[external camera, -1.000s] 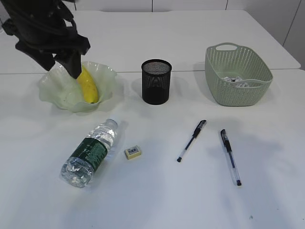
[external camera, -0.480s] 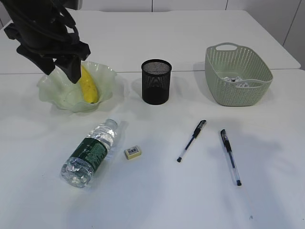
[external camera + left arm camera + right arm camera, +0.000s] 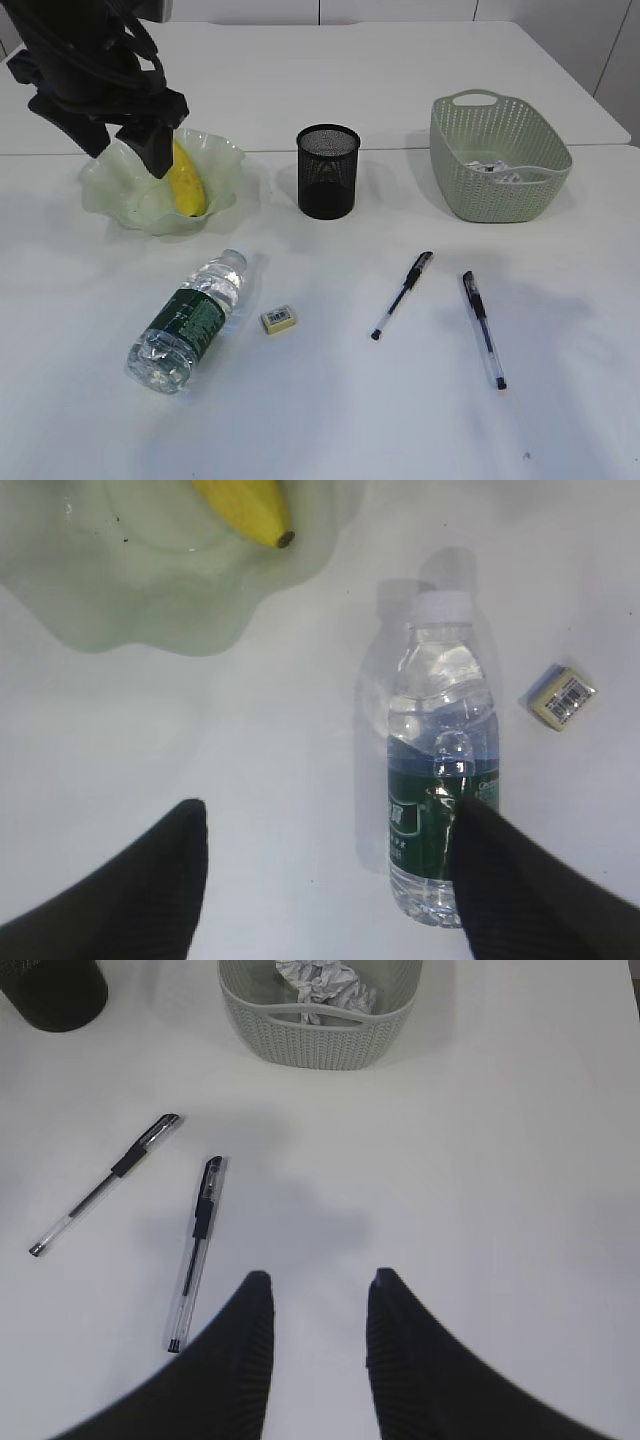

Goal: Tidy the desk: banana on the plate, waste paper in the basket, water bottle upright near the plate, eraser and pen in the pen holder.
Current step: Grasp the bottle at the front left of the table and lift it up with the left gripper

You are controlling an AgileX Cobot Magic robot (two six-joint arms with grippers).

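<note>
Exterior view: the left gripper (image 3: 150,150) hangs over the far-left plate (image 3: 222,160), where the banana (image 3: 185,180) already lies; from this angle I cannot tell how far its fingers stand apart. The water bottle (image 3: 188,320) lies on its side at near left, cap pointing far and slightly right toward the plate, with the eraser (image 3: 279,319) just beside it on the right. The mesh pen holder (image 3: 328,171) stands at far centre, the basket (image 3: 500,160) at far right, and two pens lie apart at near right: the left pen (image 3: 402,294) and the right pen (image 3: 483,328).

Left wrist view: the left gripper (image 3: 325,875) is spread wide and empty, one finger overlapping the bottle's label in the picture. The bottle (image 3: 440,810) looks full, so it is likely heavy for its size, smooth and prone to roll; its thin wall should give under pressure. A hold across the labelled middle seems safest. The eraser (image 3: 562,695) is small, light and grippy.

Right wrist view: the right gripper (image 3: 315,1305) is narrowly parted and holds nothing, above bare table to the right of the pens. The pens (image 3: 195,1250) are stiff, slim and light; pinching across the barrel suits them. Crumpled waste paper (image 3: 320,985) sits in the basket (image 3: 320,1035).
</note>
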